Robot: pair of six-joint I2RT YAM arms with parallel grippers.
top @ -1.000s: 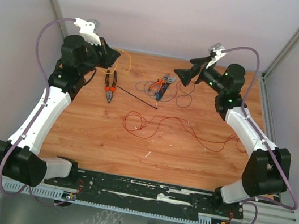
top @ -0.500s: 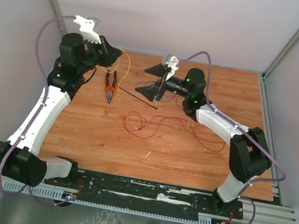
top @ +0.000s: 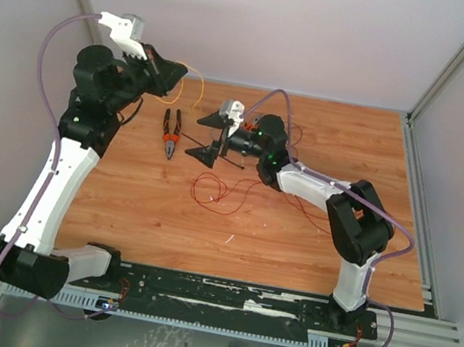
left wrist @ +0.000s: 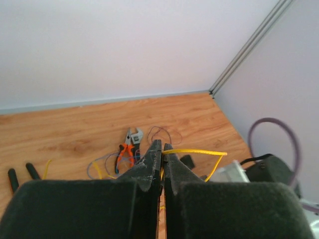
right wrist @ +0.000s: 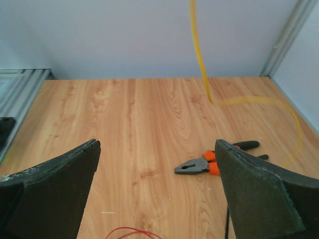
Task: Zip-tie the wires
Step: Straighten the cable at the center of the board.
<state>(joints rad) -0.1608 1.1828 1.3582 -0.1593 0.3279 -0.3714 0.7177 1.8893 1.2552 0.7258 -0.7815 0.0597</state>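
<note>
So the left end effector (left wrist: 162,149) is clenched on a yellow wire (left wrist: 194,151), holding it up off the wooden surface (top: 145,212) near the back left corner. The right end effector (top: 207,136) is spread wide, grasping nothing, low and just beside the orange-handled pliers (right wrist: 209,165). The zip tie (top: 186,139) lies flat there, partly hidden behind it. The red wires (top: 220,191) sit loose mid-surface.
</note>
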